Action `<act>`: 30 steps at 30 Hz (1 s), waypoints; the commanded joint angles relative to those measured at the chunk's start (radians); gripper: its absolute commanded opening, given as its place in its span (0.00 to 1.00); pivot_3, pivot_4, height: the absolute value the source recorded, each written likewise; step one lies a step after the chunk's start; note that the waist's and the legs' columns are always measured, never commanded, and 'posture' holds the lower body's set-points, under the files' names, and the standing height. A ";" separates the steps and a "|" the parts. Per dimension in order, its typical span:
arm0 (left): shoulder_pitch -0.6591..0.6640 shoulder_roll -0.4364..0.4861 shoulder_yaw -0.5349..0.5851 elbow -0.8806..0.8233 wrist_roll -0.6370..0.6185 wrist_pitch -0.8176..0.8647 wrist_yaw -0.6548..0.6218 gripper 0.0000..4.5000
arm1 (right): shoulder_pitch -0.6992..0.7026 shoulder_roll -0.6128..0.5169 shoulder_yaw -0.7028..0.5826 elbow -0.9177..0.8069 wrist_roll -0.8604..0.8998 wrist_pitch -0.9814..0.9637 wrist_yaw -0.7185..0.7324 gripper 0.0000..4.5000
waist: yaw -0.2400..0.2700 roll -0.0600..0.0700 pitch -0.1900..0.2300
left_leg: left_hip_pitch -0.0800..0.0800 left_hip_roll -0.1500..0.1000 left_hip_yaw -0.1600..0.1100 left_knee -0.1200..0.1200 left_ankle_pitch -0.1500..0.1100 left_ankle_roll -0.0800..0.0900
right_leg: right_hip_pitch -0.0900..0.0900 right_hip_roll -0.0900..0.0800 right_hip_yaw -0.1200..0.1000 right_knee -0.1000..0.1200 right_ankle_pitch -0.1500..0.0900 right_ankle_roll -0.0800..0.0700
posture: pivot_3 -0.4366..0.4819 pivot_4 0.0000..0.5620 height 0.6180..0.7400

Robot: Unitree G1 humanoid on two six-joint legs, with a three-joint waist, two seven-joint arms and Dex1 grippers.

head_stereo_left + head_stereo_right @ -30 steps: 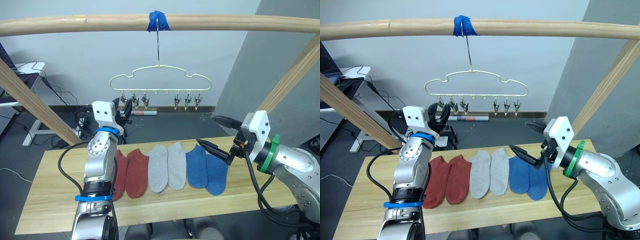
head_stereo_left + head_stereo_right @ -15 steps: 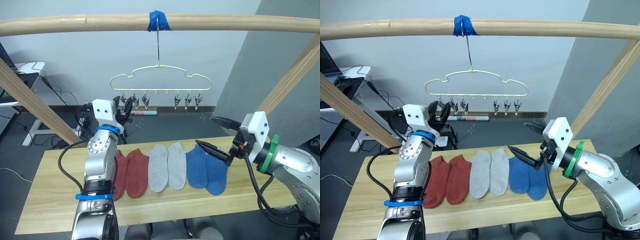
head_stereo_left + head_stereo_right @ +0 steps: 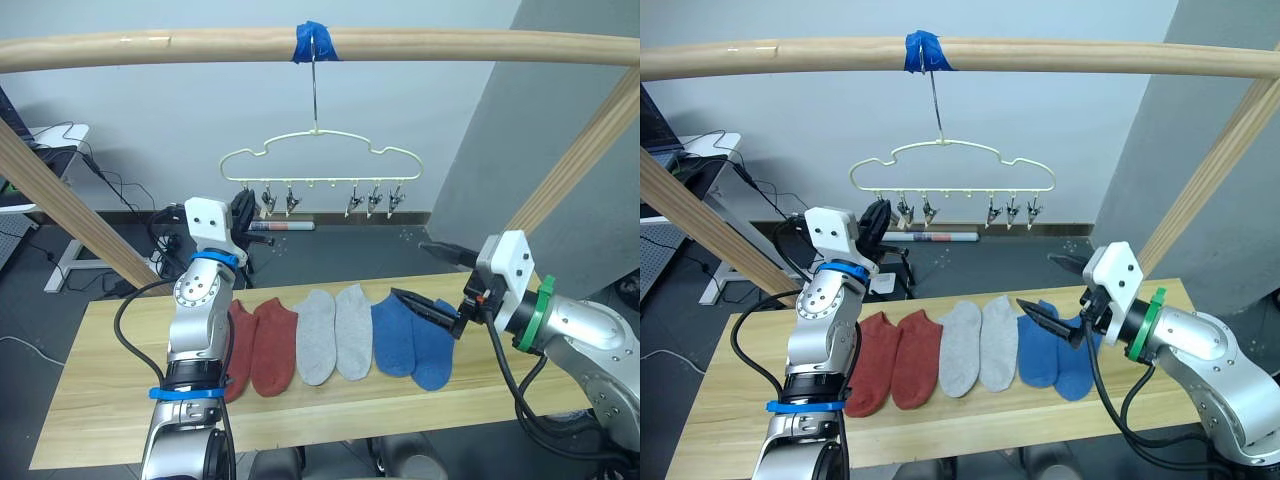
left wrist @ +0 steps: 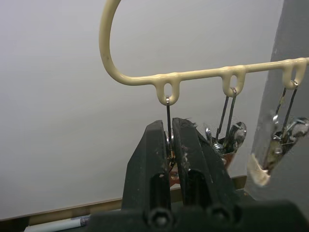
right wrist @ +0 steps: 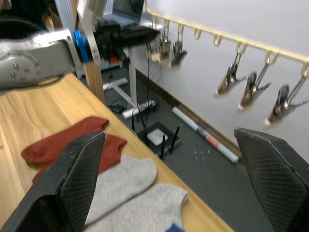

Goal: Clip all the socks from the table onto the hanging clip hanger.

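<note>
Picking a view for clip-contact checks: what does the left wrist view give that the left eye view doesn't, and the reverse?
Left wrist view: the left tool up close, its fingers nearly together around the wire of the end clip under the clip hanger.

Left eye view: the table with six socks in a row, rust-red, grey and blue, and the right tool open above the blue pair.

Both: the hanger's pale yellow bar and its row of metal clips, with no sock on them.
</note>
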 commanded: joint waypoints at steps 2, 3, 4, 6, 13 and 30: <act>0.023 0.032 -0.010 -0.081 -0.005 0.031 -0.022 0.00 | 0.065 0.001 0.047 0.082 -0.156 -0.032 -0.086 1.00 | 0.001 0.000 0.000 | 0.000 0.000 0.000 0.000 0.000 0.000 | 0.000 0.000 0.000 0.000 0.000 0.000 | 0.20 0.35 1.00; 0.029 0.038 -0.016 -0.098 -0.012 0.045 -0.033 0.00 | 0.079 0.015 0.057 0.117 -0.195 -0.039 -0.119 1.00 | 0.001 0.000 0.000 | 0.000 0.000 0.000 0.000 0.000 0.000 | 0.000 0.000 0.000 0.000 0.000 0.000 | 0.20 0.35 1.00; 0.034 0.041 -0.019 -0.111 -0.018 0.056 -0.041 0.00 | 0.089 0.028 0.064 0.145 -0.224 -0.046 -0.143 1.00 | 0.001 0.000 0.000 | 0.000 0.000 0.000 0.000 0.000 0.000 | 0.000 0.000 0.000 0.000 0.000 0.000 | 0.20 0.35 1.00; 0.043 0.053 -0.026 -0.137 -0.028 0.080 -0.063 0.00 | 0.107 0.060 0.086 0.210 -0.286 -0.061 -0.193 1.00 | 0.002 0.000 0.000 | 0.000 0.000 0.000 0.000 0.000 0.000 | 0.000 0.000 0.001 0.001 0.000 0.000 | 0.20 0.36 1.00; 0.054 0.079 -0.034 -0.183 -0.048 0.141 -0.105 0.00 | 0.073 0.225 0.123 0.463 -0.438 -0.079 -0.371 1.00 | 0.002 0.002 0.001 | 0.000 0.000 -0.001 0.000 0.000 0.000 | 0.000 0.000 0.001 0.001 0.000 0.000 | 0.21 0.36 1.00; 0.064 0.105 -0.025 -0.197 -0.059 0.190 -0.129 0.00 | -0.033 0.526 0.049 0.817 -0.479 -0.062 -0.573 1.00 | 0.000 0.006 0.004 | 0.000 0.001 -0.002 0.000 0.000 0.000 | 0.000 -0.004 0.001 0.001 0.000 0.000 | 0.23 0.37 1.00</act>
